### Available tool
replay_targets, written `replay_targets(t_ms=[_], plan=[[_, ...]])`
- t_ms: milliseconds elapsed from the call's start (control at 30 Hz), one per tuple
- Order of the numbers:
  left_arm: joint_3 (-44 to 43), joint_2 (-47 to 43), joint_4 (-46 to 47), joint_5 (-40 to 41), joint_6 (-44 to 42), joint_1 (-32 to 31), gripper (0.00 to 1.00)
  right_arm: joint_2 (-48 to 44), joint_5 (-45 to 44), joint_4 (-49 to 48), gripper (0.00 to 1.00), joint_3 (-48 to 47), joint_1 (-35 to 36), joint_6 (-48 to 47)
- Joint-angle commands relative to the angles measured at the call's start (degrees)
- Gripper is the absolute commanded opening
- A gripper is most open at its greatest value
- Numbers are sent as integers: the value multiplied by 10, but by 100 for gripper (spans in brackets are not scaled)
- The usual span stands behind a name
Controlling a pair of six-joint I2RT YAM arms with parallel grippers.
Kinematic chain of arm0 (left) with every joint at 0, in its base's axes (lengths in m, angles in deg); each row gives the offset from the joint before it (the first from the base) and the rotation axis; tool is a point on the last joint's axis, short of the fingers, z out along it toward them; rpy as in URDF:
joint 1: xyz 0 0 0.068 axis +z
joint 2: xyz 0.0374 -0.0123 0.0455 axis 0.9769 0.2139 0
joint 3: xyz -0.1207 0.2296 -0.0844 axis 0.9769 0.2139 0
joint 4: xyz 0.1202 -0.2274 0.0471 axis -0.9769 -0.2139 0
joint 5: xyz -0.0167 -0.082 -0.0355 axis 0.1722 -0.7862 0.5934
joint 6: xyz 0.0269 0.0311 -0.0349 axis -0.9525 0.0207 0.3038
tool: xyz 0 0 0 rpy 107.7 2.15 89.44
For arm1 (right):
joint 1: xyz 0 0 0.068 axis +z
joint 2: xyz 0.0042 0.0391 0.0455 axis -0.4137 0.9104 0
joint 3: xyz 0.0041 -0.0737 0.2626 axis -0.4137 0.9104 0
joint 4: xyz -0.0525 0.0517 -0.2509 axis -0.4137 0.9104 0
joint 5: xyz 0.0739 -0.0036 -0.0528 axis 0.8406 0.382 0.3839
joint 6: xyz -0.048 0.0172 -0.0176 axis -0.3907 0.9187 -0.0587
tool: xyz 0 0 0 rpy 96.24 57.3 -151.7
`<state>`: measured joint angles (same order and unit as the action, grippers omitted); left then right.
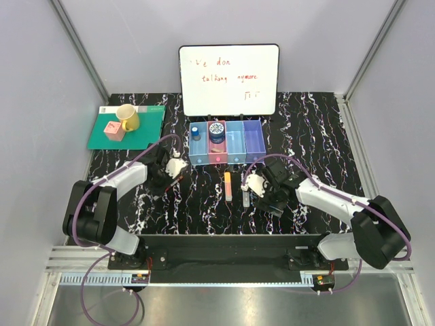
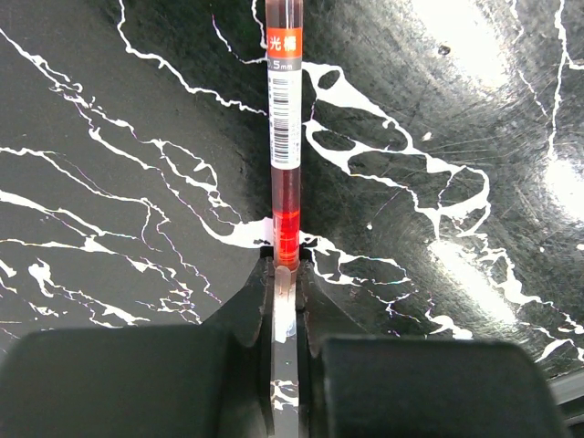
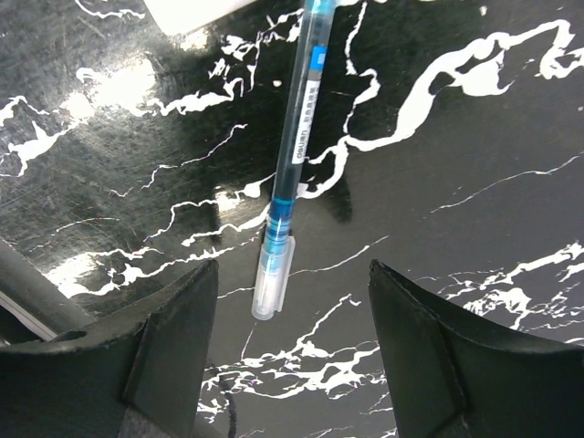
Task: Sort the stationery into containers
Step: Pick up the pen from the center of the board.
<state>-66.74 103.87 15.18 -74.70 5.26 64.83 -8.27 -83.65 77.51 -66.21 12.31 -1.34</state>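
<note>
Lifting should go slowly, since my left gripper [image 2: 285, 266] clamps the red pen [image 2: 286, 128] only at its end, right gripper [image 3: 294, 306] hanging open.

White-and-black arms [image 1: 126, 178], purple cables [image 1: 272, 155], black pincer fingers [image 3: 173, 338]

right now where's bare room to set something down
Bare: the table right of the bins, and the near strip below the orange marker. Crowded: between the left gripper and right gripper, and the green mat.
</note>
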Motion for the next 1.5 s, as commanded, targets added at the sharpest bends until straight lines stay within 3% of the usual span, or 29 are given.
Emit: replay_targets(t_ms=[0,200,367,600,633,733,767,833,1033,1467], plan=[[-9,-1,-5,-9,3,4,0,-3,13,-23,73,4,2,7],[-28,-5,-18,-16,4,4,0,0,0,-36,73,20,1,7],[-43,-13,-28,-24,4,5,0,-7,-2,-43,66,43,-1,16],[-72,-38,-49,-35,13,5,0,-16,7,-47,41,70,-5,19],[-75,-39,-51,-36,13,5,0,-17,6,-50,32,71,-5,19],[-88,-45,-62,-38,14,5,0,-14,5,-51,18,70,-5,19],[-94,-49,-64,-38,15,5,0,-13,4,-51,7,68,-5,19],[-100,-52,-71,-38,14,4,0,-11,3,-50,0,65,-7,20],[-128,-69,-92,-39,17,5,0,-17,-7,-44,0,52,-11,37],[-221,-104,-131,-75,49,4,0,-31,16,50,0,-88,-19,124]])
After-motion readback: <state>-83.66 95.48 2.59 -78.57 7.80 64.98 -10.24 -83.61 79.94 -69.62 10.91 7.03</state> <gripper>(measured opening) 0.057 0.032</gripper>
